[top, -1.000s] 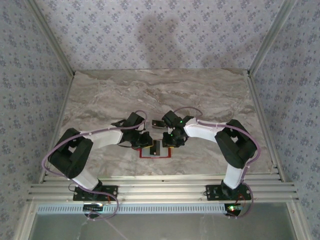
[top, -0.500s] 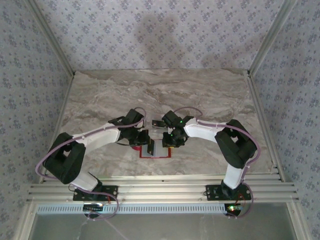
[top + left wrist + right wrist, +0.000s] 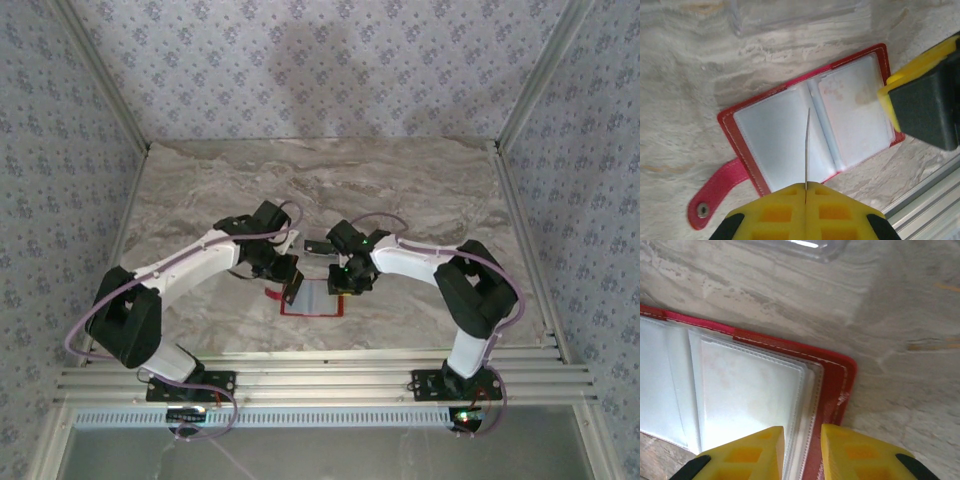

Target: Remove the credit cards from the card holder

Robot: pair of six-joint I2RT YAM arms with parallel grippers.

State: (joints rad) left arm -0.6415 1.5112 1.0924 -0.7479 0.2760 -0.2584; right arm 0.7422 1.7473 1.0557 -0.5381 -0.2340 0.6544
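My left gripper [image 3: 806, 192] clamps one credit card [image 3: 807, 145] edge-on above the open card holder [image 3: 775, 130], which lies flat on the table [image 3: 690, 75]. My right gripper [image 3: 801, 436], narrowly parted, straddles its right edge.

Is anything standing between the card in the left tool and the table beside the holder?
Nothing visible does. The left tool pinches the card edge-on above the open card holder; the right tool straddles the holder's edge opposite its strap.

Elbows out on white left arm [image 3: 190, 262] and white right arm [image 3: 420, 262], wrists meeting low. Left gripper [image 3: 806, 186]: yellow fingers [image 3: 775, 215] pinch a thin dark card [image 3: 807, 145] (seen edge-on). Right gripper [image 3: 802, 440]: fingers narrowly parted.
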